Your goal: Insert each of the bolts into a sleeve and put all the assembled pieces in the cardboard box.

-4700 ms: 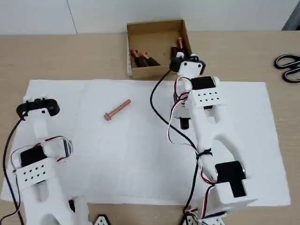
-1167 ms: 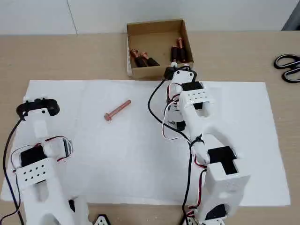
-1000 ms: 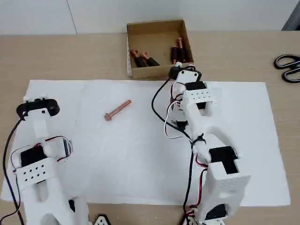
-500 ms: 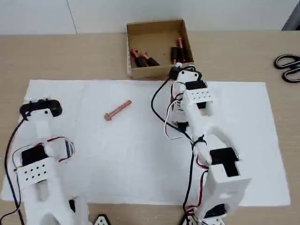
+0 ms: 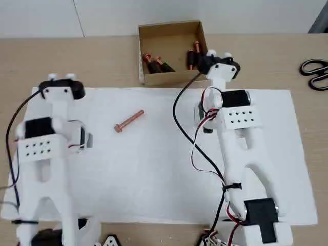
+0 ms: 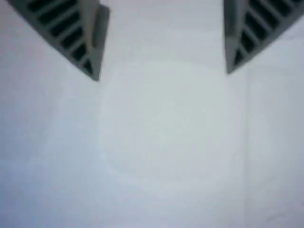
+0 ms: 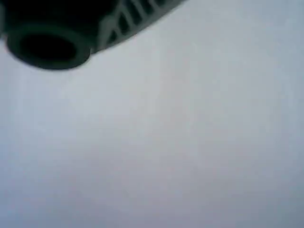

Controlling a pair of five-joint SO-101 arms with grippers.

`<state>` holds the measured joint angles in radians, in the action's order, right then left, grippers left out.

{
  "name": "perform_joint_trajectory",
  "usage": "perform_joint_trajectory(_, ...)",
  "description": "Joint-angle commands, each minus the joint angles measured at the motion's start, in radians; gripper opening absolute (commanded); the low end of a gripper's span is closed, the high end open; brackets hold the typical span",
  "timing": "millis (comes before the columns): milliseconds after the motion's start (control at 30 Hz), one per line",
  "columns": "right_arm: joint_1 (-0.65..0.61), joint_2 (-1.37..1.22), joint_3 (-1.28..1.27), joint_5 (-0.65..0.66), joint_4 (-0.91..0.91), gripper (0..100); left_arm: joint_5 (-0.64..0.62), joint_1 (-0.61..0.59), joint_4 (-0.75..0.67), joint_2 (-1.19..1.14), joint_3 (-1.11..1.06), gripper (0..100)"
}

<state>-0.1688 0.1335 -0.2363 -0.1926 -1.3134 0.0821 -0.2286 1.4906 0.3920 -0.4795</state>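
High view first. The bolt [image 5: 129, 120] lies flat and slanted on the white sheet [image 5: 154, 174], between the left arm [image 5: 46, 148] and the right arm [image 5: 238, 133], well apart from both sets of jaws. The box [image 5: 170, 78] sits past the sheet's far edge, beyond the right arm's reach-end, with finished pieces [image 5: 155, 64] inside. That bolt reads as stiff, light metal with a smooth shank, so it should roll if nudged. I'd take it across the shank close to the head, leaving the plain end free to go into a sleeve.

Left wrist view now. The left gripper [image 6: 162, 73] has its jaws spread wide, nothing between them, bare sheet beneath the gap. The bolt is off to the side of those jaws, toward the other arm.

Right wrist view. A black sleeve [image 7: 47, 47] sits right at the right gripper [image 7: 71, 28], its open bore showing, tight against the ribbed finger. It looks pinched there, though the picture is blurred, so call that probable. The sleeve seems rigid, hollow and light, and a hold on the barrel keeps the bore open.

The view from above gives the layout of bolt, box and arms. The wrist views give the jaw gaps and the sleeve's open mouth.
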Motion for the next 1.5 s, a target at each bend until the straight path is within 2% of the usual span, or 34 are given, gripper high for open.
perform_joint_trajectory(0, 0.053, 0.061, 0.0, -0.003, -0.012, 4.7, -0.017, 0.115, 0.015, -0.077, 0.113, 17)
perform_joint_trajectory(200, 0.128, 0.059, 0.0, 0.005, -0.004, 4.6, -0.061, 0.238, 0.009, -0.296, 0.291, 16)
perform_joint_trajectory(367, 0.159, 0.061, 0.0, 0.196, -0.007, 3.7, -0.061, 0.239, 0.014, -0.517, 0.44, 16)
perform_joint_trajectory(467, 0.157, 0.061, 0.0, 0.206, -0.004, 0.2, -0.055, 0.242, 0.014, -0.612, 0.509, 16)
perform_joint_trajectory(533, 0.157, 0.061, 0.0, 0.206, -0.007, 0.5, 0.002, 0.242, 0.011, -0.658, 0.555, 16)
perform_joint_trajectory(933, 0.157, 0.061, 0.0, 0.207, -0.01, 0.4, 0.265, 0.247, -0.009, -0.793, 0.72, 16)
perform_joint_trajectory(1133, 0.157, 0.061, 0.0, 0.207, -0.01, 0.4, 0.308, 0.284, -0.04, -0.841, 0.722, 16)
perform_joint_trajectory(1467, 0.157, 0.061, 0.0, 0.207, -0.01, 0.4, 0.302, 0.33, -0.13, -0.921, 0.722, 16)
